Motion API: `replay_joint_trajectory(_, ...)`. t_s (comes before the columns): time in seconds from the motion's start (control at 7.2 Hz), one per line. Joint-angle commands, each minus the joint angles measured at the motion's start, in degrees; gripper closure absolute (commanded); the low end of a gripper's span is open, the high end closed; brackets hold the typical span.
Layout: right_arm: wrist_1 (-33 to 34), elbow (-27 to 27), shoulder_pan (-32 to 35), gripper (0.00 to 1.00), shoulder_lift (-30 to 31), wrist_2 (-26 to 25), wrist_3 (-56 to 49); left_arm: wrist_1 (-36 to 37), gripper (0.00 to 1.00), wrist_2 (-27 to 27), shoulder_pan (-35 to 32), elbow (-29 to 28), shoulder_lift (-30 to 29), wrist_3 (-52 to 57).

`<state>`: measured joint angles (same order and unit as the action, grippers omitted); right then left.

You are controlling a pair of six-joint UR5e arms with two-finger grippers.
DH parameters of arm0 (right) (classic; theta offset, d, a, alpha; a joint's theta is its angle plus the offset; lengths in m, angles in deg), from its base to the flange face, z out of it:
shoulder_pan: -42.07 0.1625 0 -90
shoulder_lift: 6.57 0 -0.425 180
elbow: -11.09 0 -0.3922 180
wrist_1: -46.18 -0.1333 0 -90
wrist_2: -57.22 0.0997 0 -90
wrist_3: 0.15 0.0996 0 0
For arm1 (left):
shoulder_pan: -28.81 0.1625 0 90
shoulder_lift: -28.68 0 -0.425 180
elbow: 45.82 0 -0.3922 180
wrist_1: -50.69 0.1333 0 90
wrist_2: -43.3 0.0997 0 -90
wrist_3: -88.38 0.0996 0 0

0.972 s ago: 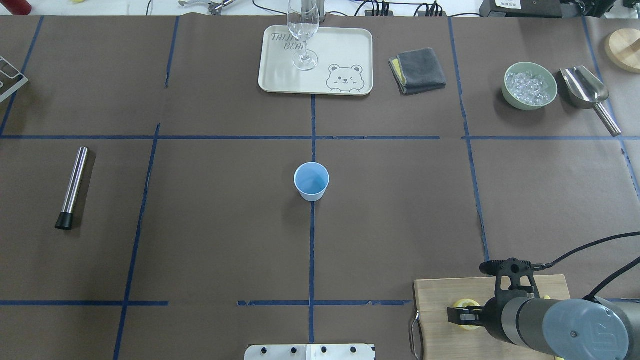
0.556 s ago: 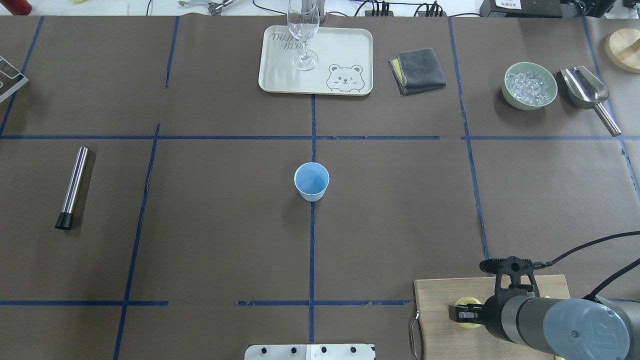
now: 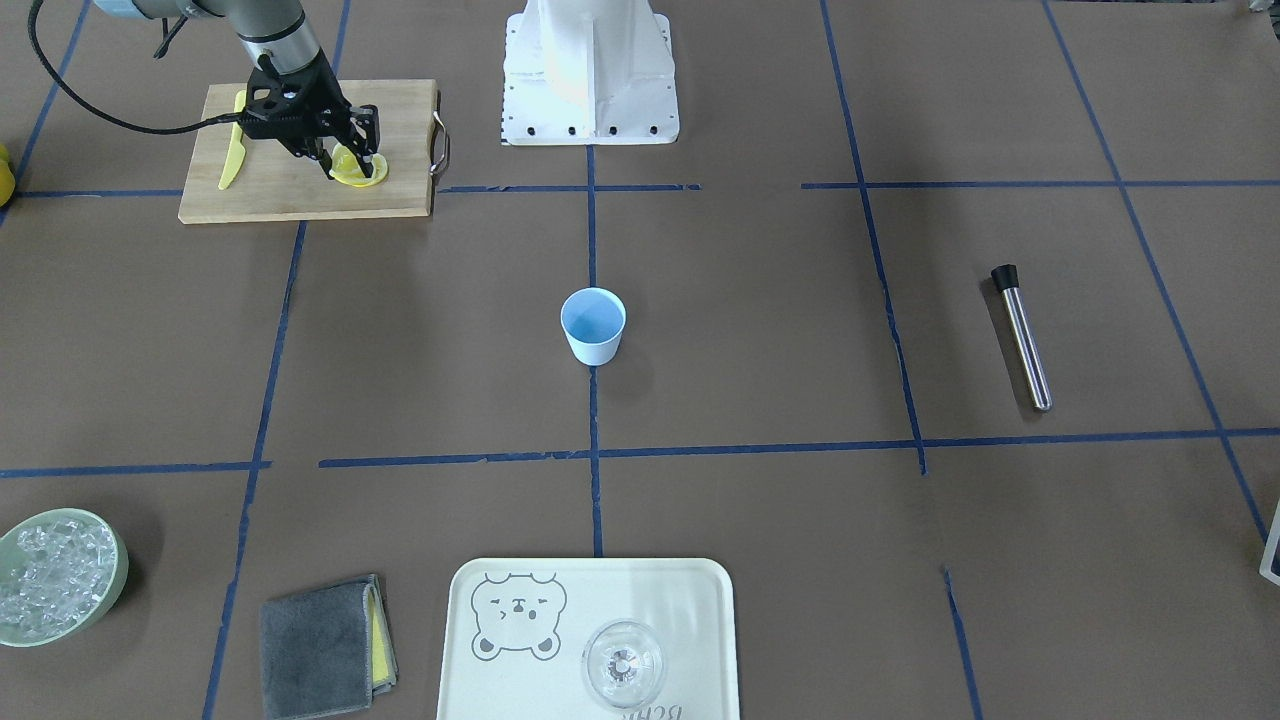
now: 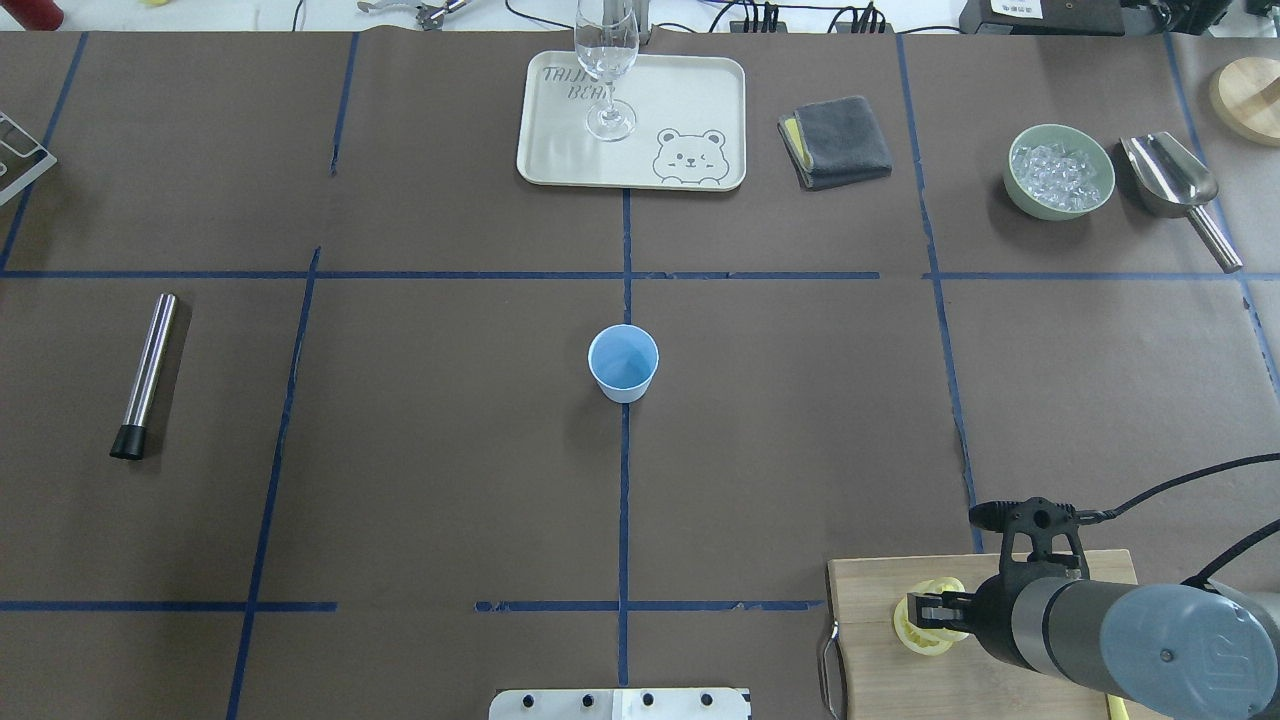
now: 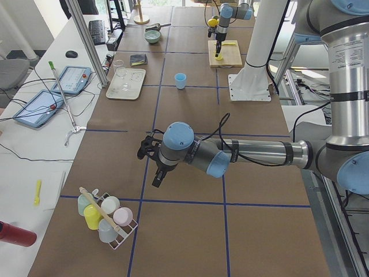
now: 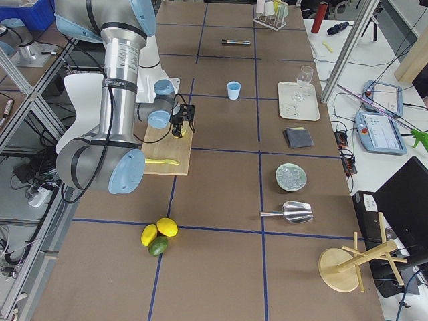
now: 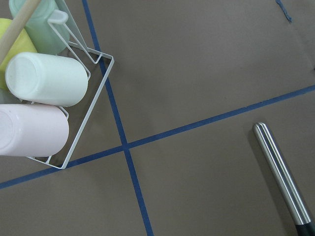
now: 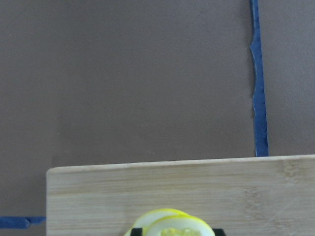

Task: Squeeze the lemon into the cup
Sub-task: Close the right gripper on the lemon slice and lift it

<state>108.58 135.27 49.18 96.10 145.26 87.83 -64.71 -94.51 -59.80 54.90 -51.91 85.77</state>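
The light-blue cup stands upright at the table's middle, also in the front view. Lemon slices lie on the wooden cutting board at the near right. My right gripper is over the board, shut on a lemon slice that sits between its black fingertips. A second slice lies just behind it. My left gripper shows only in the left side view, low over the table near the cup rack; it is open.
A yellow knife lies on the board. A steel tube lies at the left. At the back are a tray with a glass, a grey cloth, a bowl of ice and a scoop. A cup rack is by the left wrist.
My right gripper has shifted a little to the right and farther from the near edge over the board. A slice now shows just below its fingers in the overhead view.
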Motion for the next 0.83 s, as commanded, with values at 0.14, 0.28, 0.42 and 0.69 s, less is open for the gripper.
replay_joint_trajectory(0.14, -0.1, 0.6, 0.7, 0.46, 0.3, 0.0, 0.0, 0.0, 0.00, -0.1, -0.1, 0.2, 0.1, 0.0)
replay_joint_trajectory(0.28, -0.1, 1.7, 0.9, 0.46, 0.4, 0.0, 0.0, 0.0, 0.00, -0.1, -0.1, 0.4, 0.1, 0.0)
replay_joint_trajectory(0.42, -0.1, 3.1, 1.1, 0.45, 0.8, 0.1, 0.1, 0.0, 0.00, -0.2, -0.1, 0.4, 0.2, 0.0)
replay_joint_trajectory(0.69, -0.1, 5.0, 3.4, 0.44, 0.3, 0.5, 0.0, 0.0, 0.00, -0.1, -0.1, 0.3, 0.2, 0.0)
